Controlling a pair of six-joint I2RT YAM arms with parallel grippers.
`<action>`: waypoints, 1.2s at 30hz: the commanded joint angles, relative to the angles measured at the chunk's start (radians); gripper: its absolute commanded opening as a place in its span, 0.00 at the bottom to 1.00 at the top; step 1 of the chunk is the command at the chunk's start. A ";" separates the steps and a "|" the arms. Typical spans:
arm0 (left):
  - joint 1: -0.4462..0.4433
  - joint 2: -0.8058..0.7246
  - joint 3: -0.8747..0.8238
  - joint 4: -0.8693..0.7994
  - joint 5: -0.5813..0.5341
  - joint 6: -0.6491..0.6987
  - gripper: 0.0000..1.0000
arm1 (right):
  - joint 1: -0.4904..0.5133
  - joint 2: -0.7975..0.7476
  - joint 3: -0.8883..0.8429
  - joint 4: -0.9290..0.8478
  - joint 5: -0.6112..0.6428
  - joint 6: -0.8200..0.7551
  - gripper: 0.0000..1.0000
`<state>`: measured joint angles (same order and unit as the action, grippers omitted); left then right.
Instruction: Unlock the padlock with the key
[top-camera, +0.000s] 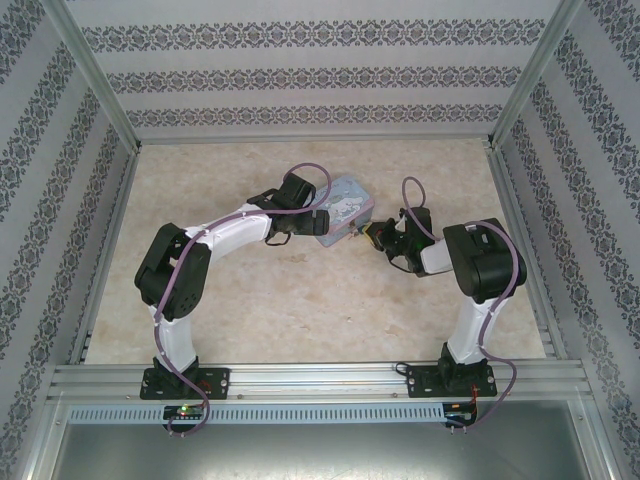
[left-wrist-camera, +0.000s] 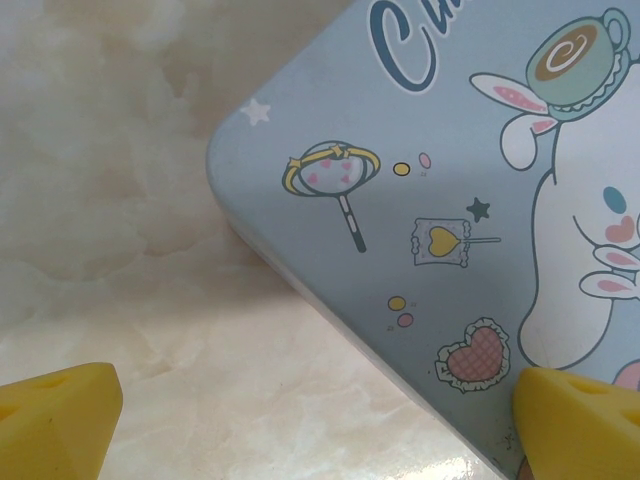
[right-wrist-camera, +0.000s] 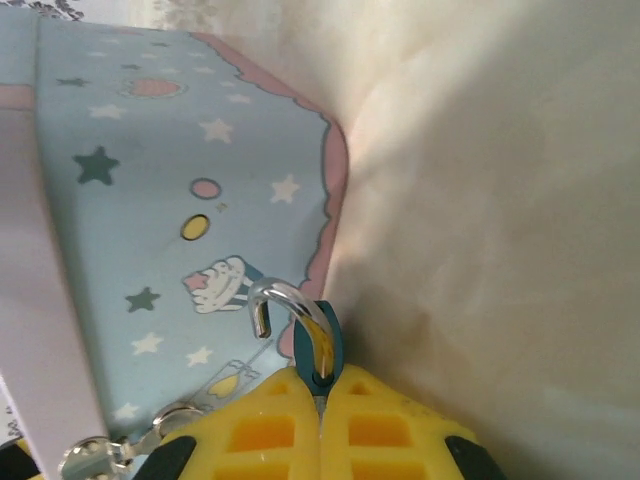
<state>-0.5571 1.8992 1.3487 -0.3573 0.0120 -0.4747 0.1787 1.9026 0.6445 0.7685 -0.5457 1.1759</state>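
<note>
The tiny padlock (right-wrist-camera: 327, 345) has a dark teal body, pinched between my right gripper's (right-wrist-camera: 320, 392) shut yellow fingers. Its silvery shackle (right-wrist-camera: 288, 300) curves up and left with its free end out of the body. It hangs just beside the edge of the pastel-blue cartoon tin box (right-wrist-camera: 180, 180). A silvery ring and links (right-wrist-camera: 85, 455) show at the lower left; I cannot make out a key. From above, the right gripper (top-camera: 378, 236) sits at the tin's (top-camera: 343, 207) right side. My left gripper (left-wrist-camera: 320, 400) is open, its fingertips (left-wrist-camera: 60, 410) straddling the tin's (left-wrist-camera: 430, 200) near corner.
The marble-patterned table (top-camera: 300, 310) is walled by an aluminium frame (top-camera: 300, 378) at the front and patterned panels at the sides and back. Both arms bend inward toward the tin in the middle of the table.
</note>
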 joint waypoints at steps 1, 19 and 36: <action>0.003 0.084 -0.053 -0.201 -0.050 0.034 1.00 | -0.005 -0.026 -0.001 0.043 0.012 0.013 0.00; 0.026 -0.025 0.030 -0.243 0.017 0.015 1.00 | 0.079 -0.257 -0.225 -0.019 0.001 -0.001 0.00; 0.076 -0.229 -0.006 -0.277 0.031 -0.003 1.00 | 0.635 -0.136 -0.100 0.024 0.167 0.130 0.00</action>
<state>-0.4988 1.7073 1.3502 -0.5873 0.0418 -0.4751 0.7807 1.7138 0.4995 0.7547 -0.4213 1.2724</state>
